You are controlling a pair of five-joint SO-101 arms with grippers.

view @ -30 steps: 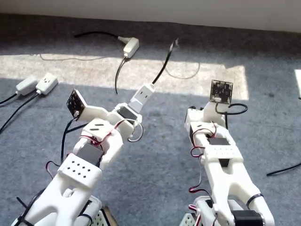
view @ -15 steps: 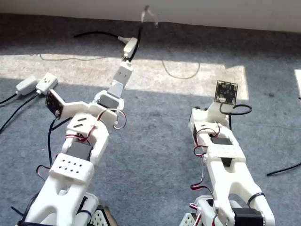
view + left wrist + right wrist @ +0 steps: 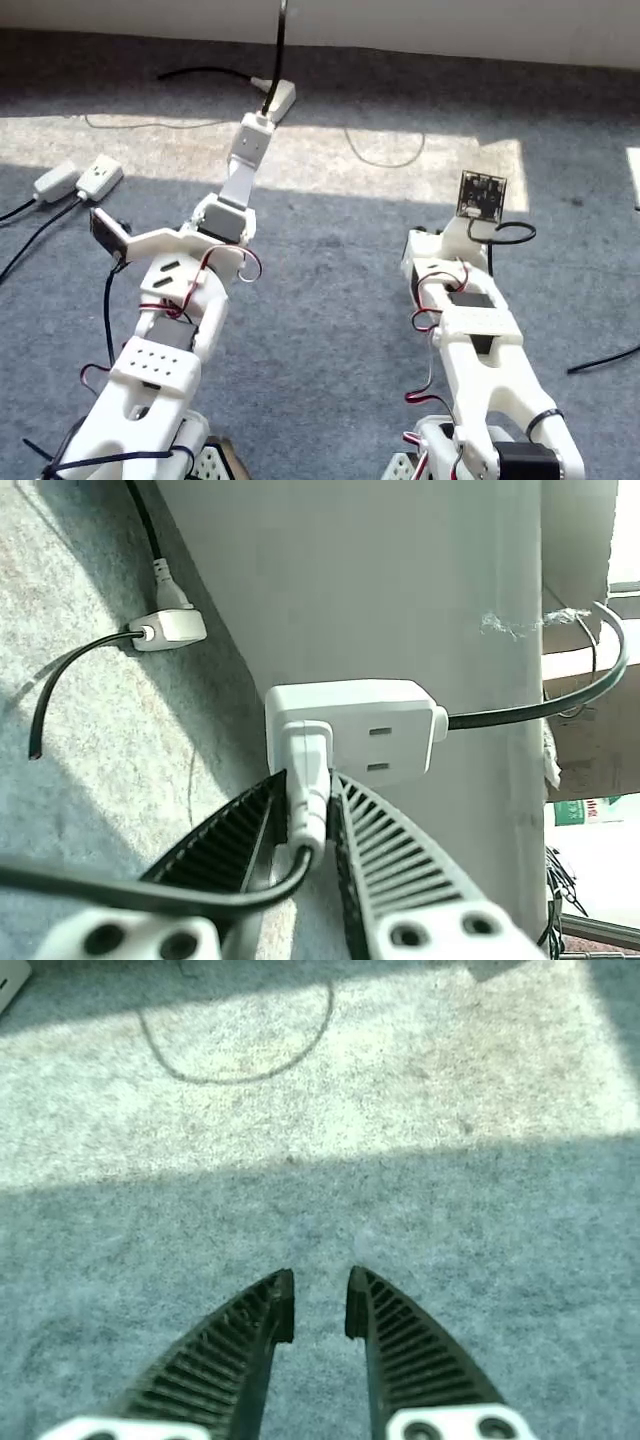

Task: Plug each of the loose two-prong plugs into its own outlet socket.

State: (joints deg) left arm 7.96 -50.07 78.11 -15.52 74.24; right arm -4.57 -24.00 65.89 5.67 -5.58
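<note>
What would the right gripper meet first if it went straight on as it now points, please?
Probably the bare grey carpet, short of the thin looped cable; depth is unclear.

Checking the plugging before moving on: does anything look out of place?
Yes. The left gripper is shut on a white plug seated in the outlet block, and the whole block seems to hang above the carpet with it.
</note>
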